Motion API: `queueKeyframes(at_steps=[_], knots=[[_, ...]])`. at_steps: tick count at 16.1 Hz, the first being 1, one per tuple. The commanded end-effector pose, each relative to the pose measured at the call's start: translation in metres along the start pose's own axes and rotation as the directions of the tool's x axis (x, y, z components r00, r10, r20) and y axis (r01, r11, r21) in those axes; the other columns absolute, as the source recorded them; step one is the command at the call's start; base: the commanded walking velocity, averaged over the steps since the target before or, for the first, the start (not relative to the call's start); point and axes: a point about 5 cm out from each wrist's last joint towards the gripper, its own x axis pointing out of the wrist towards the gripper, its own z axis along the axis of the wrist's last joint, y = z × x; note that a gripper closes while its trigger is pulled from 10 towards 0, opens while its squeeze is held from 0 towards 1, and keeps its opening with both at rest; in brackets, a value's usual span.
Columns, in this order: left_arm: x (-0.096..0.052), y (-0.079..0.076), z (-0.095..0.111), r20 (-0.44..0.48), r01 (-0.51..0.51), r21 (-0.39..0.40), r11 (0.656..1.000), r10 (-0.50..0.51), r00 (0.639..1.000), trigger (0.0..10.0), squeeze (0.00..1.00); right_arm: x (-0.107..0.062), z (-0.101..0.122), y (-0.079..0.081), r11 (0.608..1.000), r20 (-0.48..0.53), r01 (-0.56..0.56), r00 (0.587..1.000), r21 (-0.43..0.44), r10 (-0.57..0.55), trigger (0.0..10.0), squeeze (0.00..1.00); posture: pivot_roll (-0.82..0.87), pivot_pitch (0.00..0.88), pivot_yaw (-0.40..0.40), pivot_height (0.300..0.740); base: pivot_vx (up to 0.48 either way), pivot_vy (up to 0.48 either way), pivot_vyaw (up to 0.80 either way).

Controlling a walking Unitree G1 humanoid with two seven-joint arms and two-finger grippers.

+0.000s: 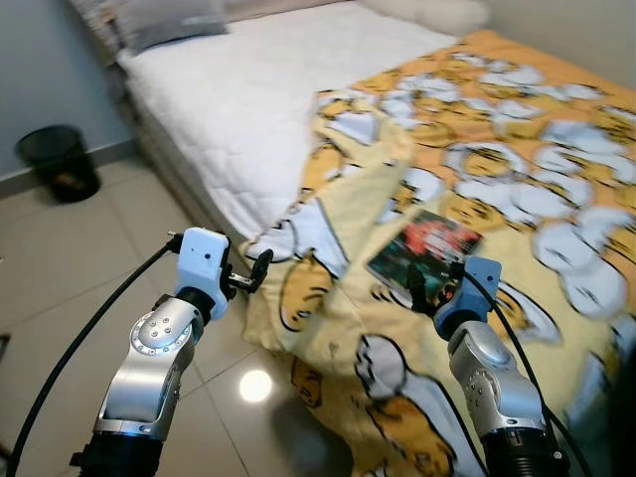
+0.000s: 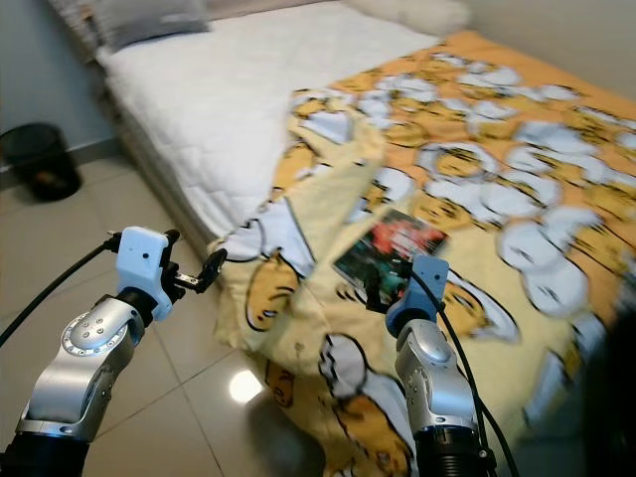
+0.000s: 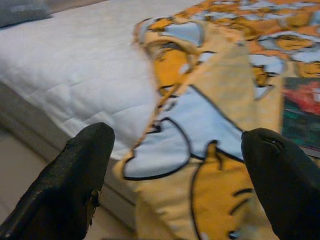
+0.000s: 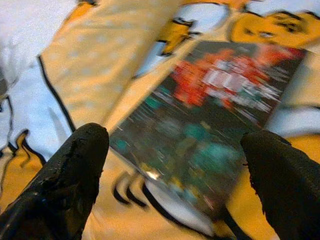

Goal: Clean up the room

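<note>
Book [image 1: 424, 249] on yellow blanket [image 1: 537, 189]

You see a bed [image 1: 238, 109] with a white mattress; a yellow cartoon blanket [image 1: 517, 179] covers half, a book [image 1: 424, 249] lying on it, pillows [image 1: 164, 20] at the head.

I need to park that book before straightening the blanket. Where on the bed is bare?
The bare white mattress lies free between the grey pillow and the blanket's folded edge. The blanket side is rumpled, with the book just ahead of the open right claw.
</note>
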Motion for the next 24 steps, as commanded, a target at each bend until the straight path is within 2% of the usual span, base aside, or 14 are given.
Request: queueKeyframes(at_steps=[1,18,22,23,24], knots=[[-0.0001,0.0011,-0.0011,-0.008,-0.009,0.011,1.000,0.009,1.000,10.0,0.47,0.0001,0.0042,0.0017,1.000,0.014,-0.014,1.000,-0.002,0.014,10.0,0.00,0.07,0.000,-0.010,0.740,0.289,0.000,0.00],[0.0008,-0.0012,-0.0035,-0.025,-0.010,0.018,1.000,0.011,1.000,10.0,0.45,-0.0004,0.0007,0.0036,0.999,-0.013,-0.033,0.999,-0.007,0.033,10.0,0.00,0.07,0.000,-0.006,0.740,0.000,0.000,0.00],[0.0014,-0.0020,-0.0028,-0.028,0.004,0.024,1.000,-0.003,1.000,10.0,0.45,-0.0004,0.0021,0.0043,0.999,-0.010,-0.043,0.999,0.025,0.043,10.0,0.00,0.07,0.000,-0.008,0.740,0.000,0.000,0.00],[0.0008,-0.0023,0.0002,-0.021,0.017,0.029,0.999,-0.016,1.000,10.0,0.45,-0.0013,0.0053,0.0041,0.998,0.013,-0.047,0.999,0.052,0.047,10.0,1.00,0.07,0.000,-0.006,0.740,0.000,0.000,0.00],[-0.0012,-0.0025,0.0028,-0.013,0.034,0.037,0.999,-0.033,0.999,10.0,0.45,-0.0030,0.0087,0.0027,0.996,0.040,-0.041,0.998,0.080,0.038,10.0,1.00,0.07,0.000,-0.004,0.740,0.000,0.000,0.00]])
